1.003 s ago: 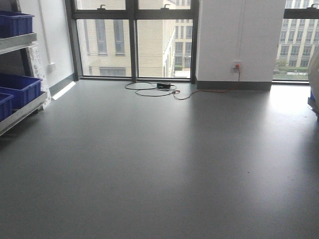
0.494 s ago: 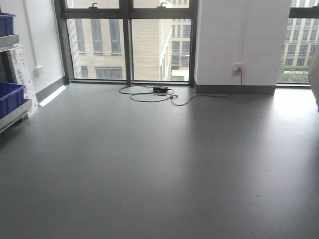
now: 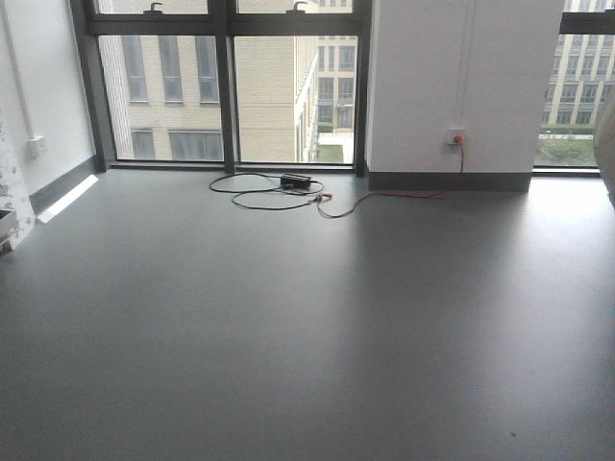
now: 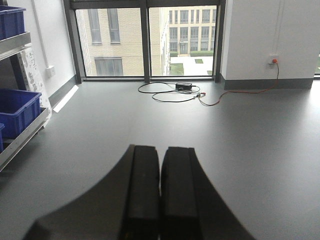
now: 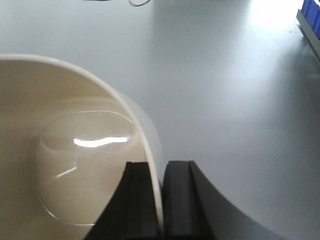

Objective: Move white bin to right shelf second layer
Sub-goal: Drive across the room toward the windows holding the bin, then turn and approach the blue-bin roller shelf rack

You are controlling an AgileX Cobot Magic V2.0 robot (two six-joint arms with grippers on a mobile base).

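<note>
Grey floor (image 3: 307,336) — R hand (image 5: 162,172) grips cropped white bin (image 5: 75,145) rim; L hand (image 4: 161,157) clenched.

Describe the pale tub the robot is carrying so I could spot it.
Above the grey floor, look at the right arm's black tool, shut on a rim. That rim belongs to the cream-white glossy plastic tub, rounded and empty, unlike the blue rectangular crates.

Grey glossy floor (image 3: 307,327). Far: tall windows (image 3: 231,86), white wall (image 3: 461,77) with socket (image 3: 456,137), coiled cable (image 3: 264,197) below. Left: metal rack (image 4: 27,133) holding blue crates (image 4: 17,107). Daylight from windows.
</note>
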